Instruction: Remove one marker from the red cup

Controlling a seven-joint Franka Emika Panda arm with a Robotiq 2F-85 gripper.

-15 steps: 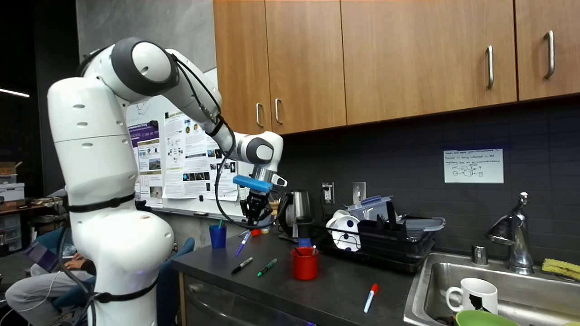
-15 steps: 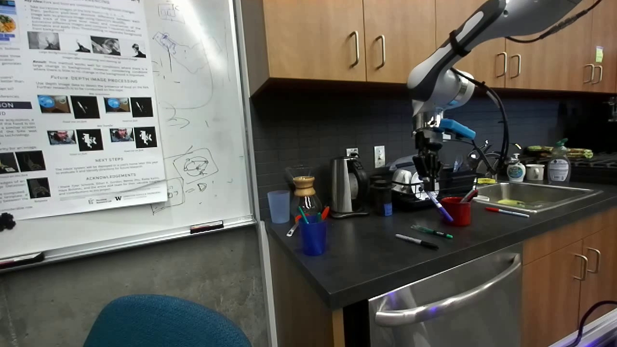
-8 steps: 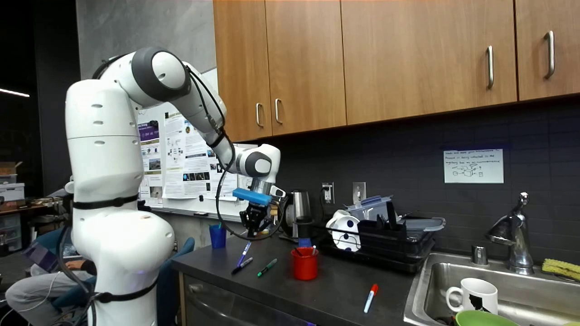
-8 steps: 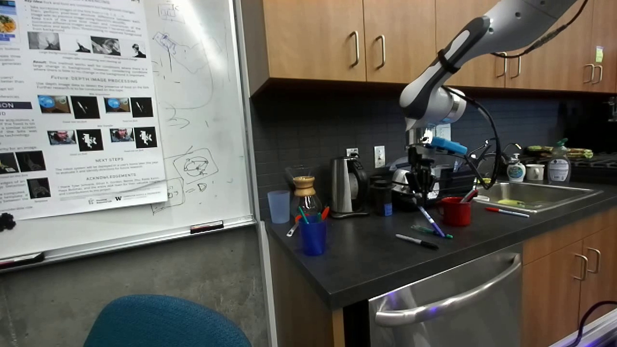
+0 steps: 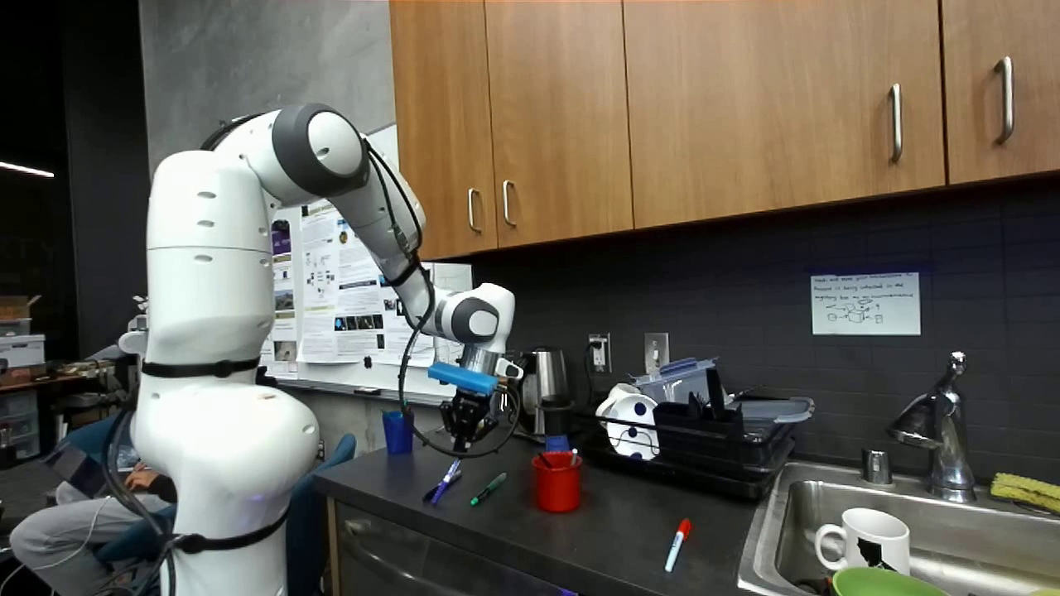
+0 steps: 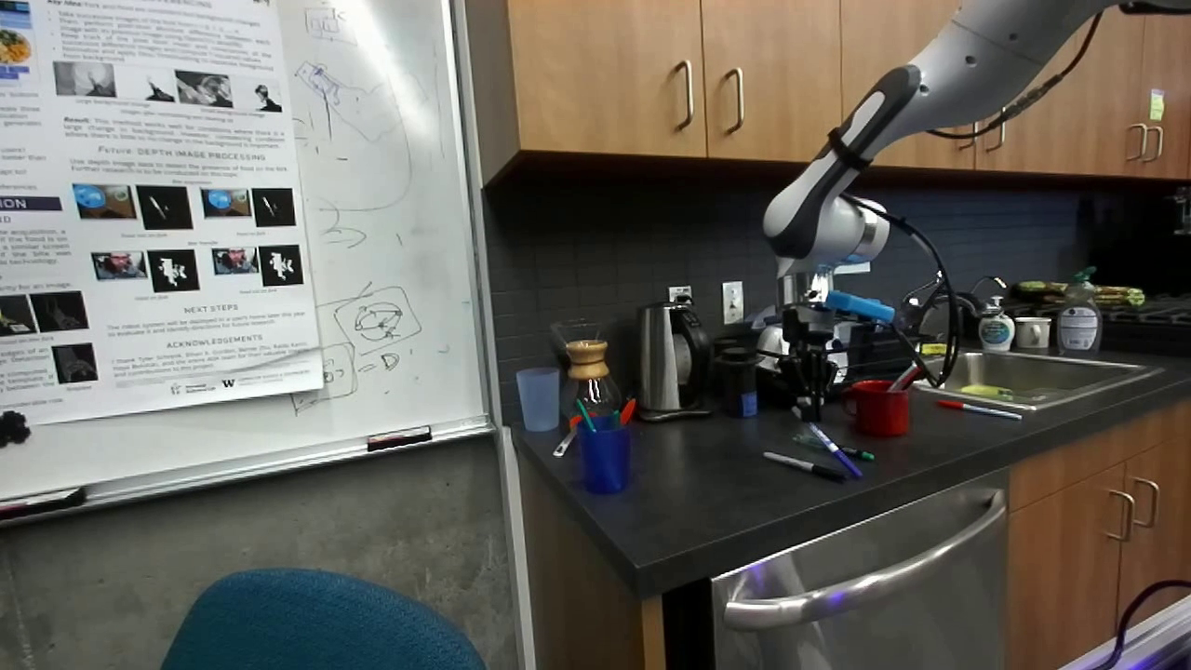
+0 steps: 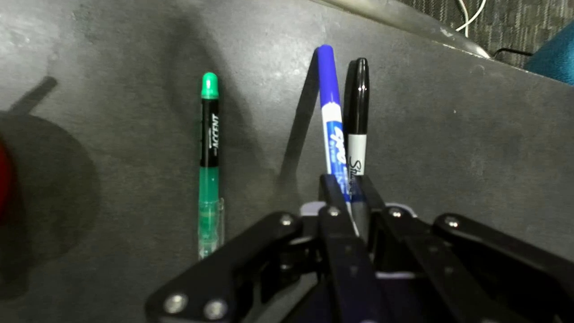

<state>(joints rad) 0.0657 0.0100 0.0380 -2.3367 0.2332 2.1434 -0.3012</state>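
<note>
Sharply bent at its raised elbow, the arm (image 5: 207,281) slopes its forearm down over the counter (image 5: 613,538), and the gripper (image 7: 345,183) at its end points downward, low above the surface. Its fingers (image 7: 331,190) are pinched around a blue marker (image 7: 332,112), near the end away from the cap. That marker slants down and outward from the grip, cap lowest; I cannot tell whether the cap touches the counter. A black marker (image 7: 358,107) lies just beside it, its rear part hidden behind the fingers in the wrist view. A green marker (image 7: 209,166) lies between the gripper and the red cup (image 5: 558,484). The cup stands upright, near the gripper but apart from it, with pens (image 6: 904,378) in it.
</note>
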